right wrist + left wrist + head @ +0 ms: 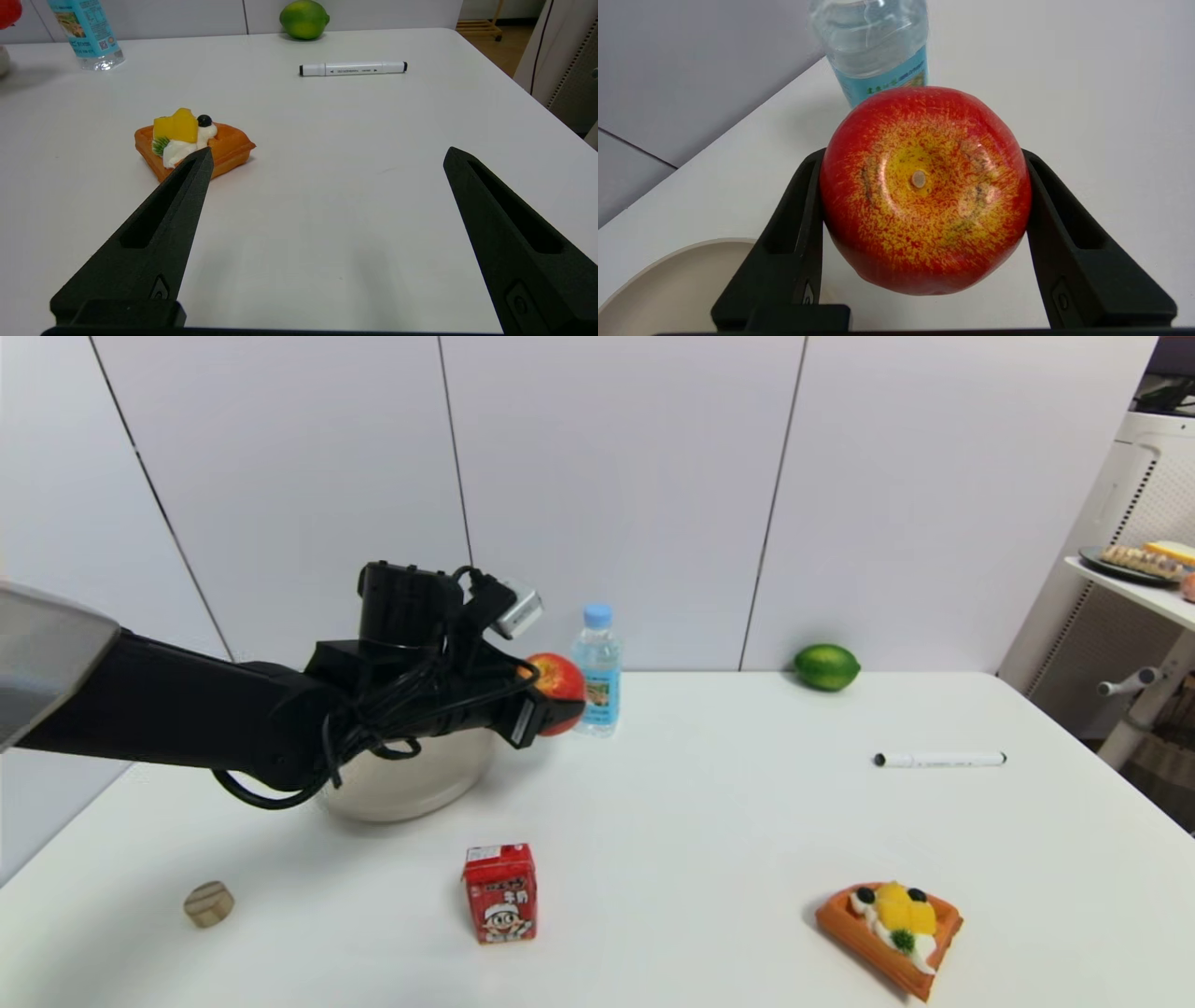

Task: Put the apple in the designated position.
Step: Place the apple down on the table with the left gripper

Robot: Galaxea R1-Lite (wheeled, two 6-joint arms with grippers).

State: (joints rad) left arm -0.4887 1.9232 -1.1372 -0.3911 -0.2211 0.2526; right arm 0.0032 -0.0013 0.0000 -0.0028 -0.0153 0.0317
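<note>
The left gripper (560,705) is clenched on the apple (557,685), one black finger pressed to each side, and holds it in the air above the white table (709,821). From the table's centre the apple hangs toward eleven o'clock, near the back wall. In the left wrist view its yellowish stem dimple faces the camera, so the core axis runs along the gripper's reach, not upright. A water bottle (598,668) stands just beside the apple on its far side, and a pale bowl (411,784) sits under the arm. The spot meant for the apple carries no marking, so which bare patch is intended cannot be told; open tabletop lies toward four o'clock of the gripper, between a red juice carton (500,893), a waffle (890,933) and a marker pen (939,759). A green lime (826,666) rests at one o'clock by the wall. The right gripper (327,161) hangs released, fingers wide apart, low over the table's right side.
</note>
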